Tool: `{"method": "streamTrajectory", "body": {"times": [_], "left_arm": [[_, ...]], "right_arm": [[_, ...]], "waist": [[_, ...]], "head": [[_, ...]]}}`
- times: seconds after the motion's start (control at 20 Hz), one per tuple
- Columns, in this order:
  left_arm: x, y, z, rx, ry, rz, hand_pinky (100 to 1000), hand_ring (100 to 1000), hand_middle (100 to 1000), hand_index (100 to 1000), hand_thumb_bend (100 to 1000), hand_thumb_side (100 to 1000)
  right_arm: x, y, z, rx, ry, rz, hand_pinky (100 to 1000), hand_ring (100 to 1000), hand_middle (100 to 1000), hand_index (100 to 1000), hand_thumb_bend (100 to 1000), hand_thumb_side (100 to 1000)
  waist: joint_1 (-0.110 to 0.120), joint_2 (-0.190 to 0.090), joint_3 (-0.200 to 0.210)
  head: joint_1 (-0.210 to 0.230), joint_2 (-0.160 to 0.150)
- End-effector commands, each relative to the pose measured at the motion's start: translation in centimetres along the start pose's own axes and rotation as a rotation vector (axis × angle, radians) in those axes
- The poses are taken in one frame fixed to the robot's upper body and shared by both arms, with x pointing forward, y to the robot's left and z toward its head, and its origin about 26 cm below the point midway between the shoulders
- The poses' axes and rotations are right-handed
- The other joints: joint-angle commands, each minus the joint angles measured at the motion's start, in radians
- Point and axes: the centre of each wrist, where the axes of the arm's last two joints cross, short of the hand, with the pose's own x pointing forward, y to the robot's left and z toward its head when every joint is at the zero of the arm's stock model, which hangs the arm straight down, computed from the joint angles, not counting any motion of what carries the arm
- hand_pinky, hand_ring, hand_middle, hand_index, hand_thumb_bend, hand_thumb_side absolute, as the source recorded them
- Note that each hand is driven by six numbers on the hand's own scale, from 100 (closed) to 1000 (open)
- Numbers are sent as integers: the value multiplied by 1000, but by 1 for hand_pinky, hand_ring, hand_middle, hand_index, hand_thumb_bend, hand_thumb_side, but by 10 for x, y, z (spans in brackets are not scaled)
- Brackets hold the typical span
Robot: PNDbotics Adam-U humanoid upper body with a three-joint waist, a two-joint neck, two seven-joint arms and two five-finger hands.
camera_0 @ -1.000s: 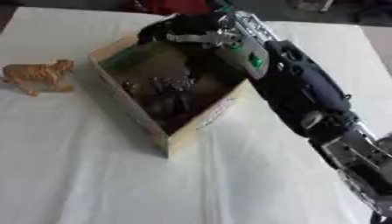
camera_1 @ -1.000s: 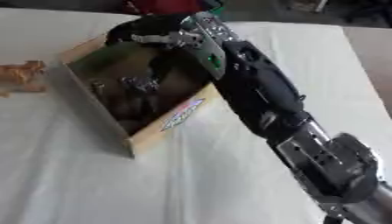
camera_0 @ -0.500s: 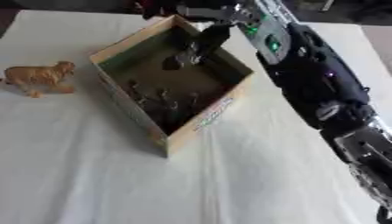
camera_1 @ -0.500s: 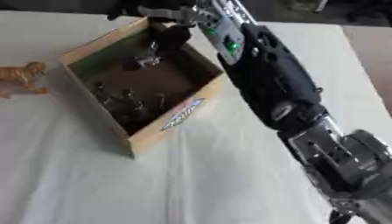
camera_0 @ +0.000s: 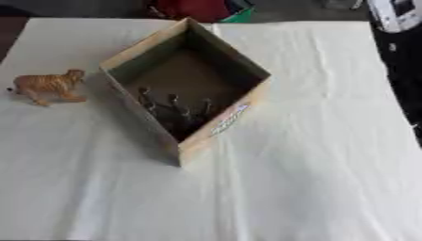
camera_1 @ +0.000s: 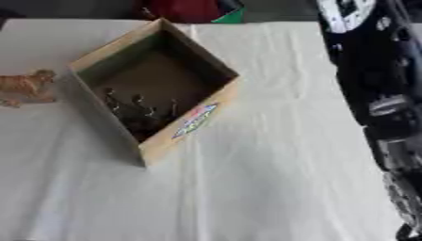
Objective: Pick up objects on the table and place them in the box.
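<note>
Open cardboard box (camera_0: pixel 186 84) standing askew on the white-clothed worktop (camera_0: pixel 313 155), dark jumbled items (camera_0: pixel 174 111) heaped in its near corner. Tiger figure (camera_0: pixel 49 85) upright on the cloth, left of the box, apart from it. Right arm (camera_1: pixel 375 80) along the right edge; neither robot hand visible, state impossible to tell.

We see a white cloth (camera_0: pixel 313 155) spread over the worktop, creased in soft folds. Beyond its far edge, at about twelve o'clock, sits a red thing (camera_0: pixel 198 9) with a green patch (camera_0: pixel 239 16) just beside it against the dark floor.
</note>
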Motion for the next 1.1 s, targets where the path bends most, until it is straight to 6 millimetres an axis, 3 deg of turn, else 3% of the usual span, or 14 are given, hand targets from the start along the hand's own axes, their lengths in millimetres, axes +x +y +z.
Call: {"method": "streamTrajectory", "body": {"times": [0.05, 0.2, 0.45, 0.7, 0.8, 1.0, 1.1], "left_arm": [[6, 4, -12, -16, -55, -20, 549, 711, 768, 824, 100, 776], [8, 15, -22, -56, -93, -95, 549, 712, 768, 828, 100, 772], [12, 23, -38, -118, -151, -227, 550, 713, 763, 832, 100, 765], [18, 29, -53, -182, -205, -353, 552, 716, 763, 842, 118, 754], [21, 32, -61, -222, -229, -412, 557, 722, 766, 848, 129, 750], [26, 37, -71, -322, -260, -538, 580, 749, 789, 876, 191, 832], [22, 40, -77, -377, -262, -619, 597, 764, 794, 886, 268, 886]], "right_arm": [[3, -36, 20, 37, -100, 130, 718, 1000, 736, 808, 100, 1000], [0, -46, 51, -28, -28, 118, 718, 1000, 739, 815, 100, 994], [4, -55, 93, -161, 64, 91, 725, 1000, 744, 826, 100, 998], [11, -56, 128, -294, 144, 52, 728, 1000, 739, 822, 100, 994], [16, -56, 138, -332, 165, 41, 729, 1000, 738, 820, 100, 990], [31, -51, 149, -384, 182, 4, 730, 991, 740, 822, 100, 991], [40, -47, 153, -412, 189, -21, 729, 983, 743, 824, 100, 987]], "waist": [[4, -25, -2], [23, -28, -42], [29, -27, -71], [26, -22, -95], [24, -19, -102], [21, -17, -112], [19, -20, -115]], "head": [[17, 13], [52, 32], [47, 44], [44, 36], [50, 30], [64, 21], [67, 20]]}}
